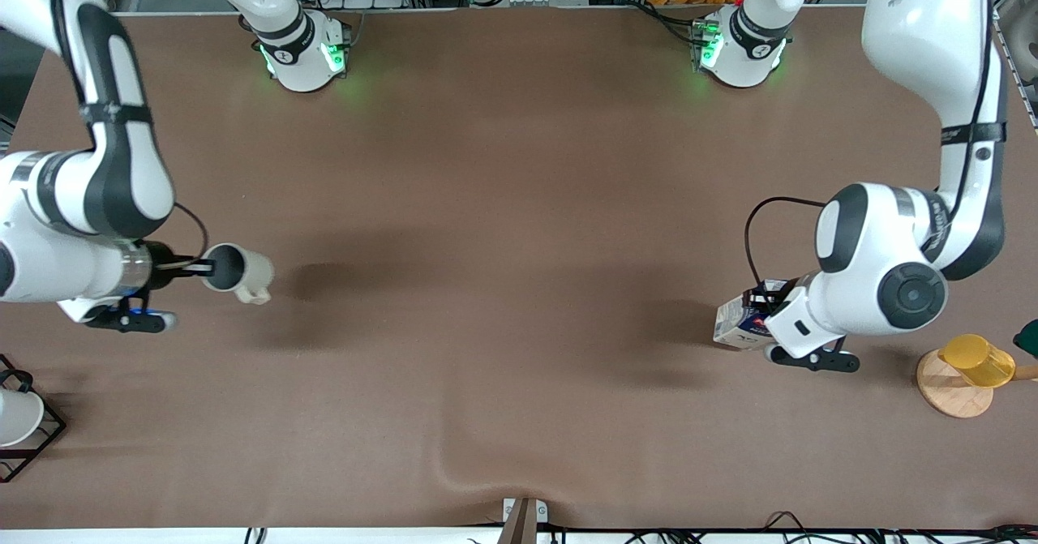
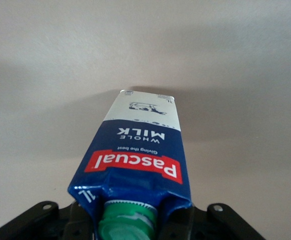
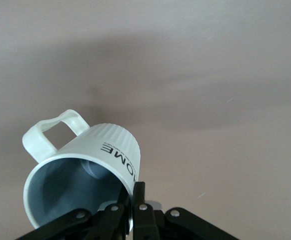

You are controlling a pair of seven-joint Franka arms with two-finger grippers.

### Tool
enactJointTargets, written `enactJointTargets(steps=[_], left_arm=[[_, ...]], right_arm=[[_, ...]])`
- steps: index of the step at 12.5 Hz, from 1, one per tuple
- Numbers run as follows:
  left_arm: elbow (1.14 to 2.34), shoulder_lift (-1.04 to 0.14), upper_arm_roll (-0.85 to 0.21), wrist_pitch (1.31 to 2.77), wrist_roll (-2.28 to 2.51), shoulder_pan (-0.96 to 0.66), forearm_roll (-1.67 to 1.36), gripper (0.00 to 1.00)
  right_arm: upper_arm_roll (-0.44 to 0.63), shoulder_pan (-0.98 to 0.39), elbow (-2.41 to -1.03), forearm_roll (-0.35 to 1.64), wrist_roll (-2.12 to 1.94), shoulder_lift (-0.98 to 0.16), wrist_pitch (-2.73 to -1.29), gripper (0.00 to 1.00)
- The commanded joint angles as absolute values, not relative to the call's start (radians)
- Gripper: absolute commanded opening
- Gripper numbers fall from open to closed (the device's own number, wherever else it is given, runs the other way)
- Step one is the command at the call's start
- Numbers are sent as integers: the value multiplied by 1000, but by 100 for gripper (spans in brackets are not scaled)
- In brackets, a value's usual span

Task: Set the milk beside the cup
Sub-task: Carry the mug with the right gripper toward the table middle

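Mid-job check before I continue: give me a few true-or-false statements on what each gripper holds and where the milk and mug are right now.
1. The left gripper is shut on the milk carton. True.
2. The right gripper is open and empty. False: it pinches the rim of the white mug.
3. The milk carton stands beside the mug. False: they are at the table's two ends, the carton toward the left arm's end.
4. The mug is tilted, its mouth turned toward the right gripper. True.
5. The yellow cup hangs on a wooden mug stand. True.
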State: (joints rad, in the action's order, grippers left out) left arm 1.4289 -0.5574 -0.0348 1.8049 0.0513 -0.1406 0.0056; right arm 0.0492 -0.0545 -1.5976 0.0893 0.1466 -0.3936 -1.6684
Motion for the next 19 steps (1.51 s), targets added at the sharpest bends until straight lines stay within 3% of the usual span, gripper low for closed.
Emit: enactJointTargets(steps=[1,4,6,13,15,16,17,19], left_arm=[[1443,-502,-55,1795,115,-149,-15,0],[1443,-494,-107,1783,204,-149,-14,0],[1443,-486,-117,1782,206,-143,-14,0],[1443,-486,-117,1776,209,-144,-14,0],[1443,-486,-117,1776,212,-144,-15,0],[1443,-486,-117,1776,212,-144,-15,0],[1443,-486,-117,1776,212,-146,-15,0],[1443,-486,-117,1776,212,-146,-15,0]], right_arm=[[57,-159,-1549,229,427,-394,-1615,0],[57,-319,-1500,265,705,-409,-1650,0],[58,-406,-1511,355,849,-440,-1765,0],[60,-669,-1508,350,1230,-639,-2159,0],[61,-692,-1511,350,1238,-669,-2189,0],[61,-692,-1511,350,1238,-676,-2189,10],[61,-692,-1511,350,1242,-676,-2187,95],[66,-690,-1503,350,1265,-667,-2180,100]])
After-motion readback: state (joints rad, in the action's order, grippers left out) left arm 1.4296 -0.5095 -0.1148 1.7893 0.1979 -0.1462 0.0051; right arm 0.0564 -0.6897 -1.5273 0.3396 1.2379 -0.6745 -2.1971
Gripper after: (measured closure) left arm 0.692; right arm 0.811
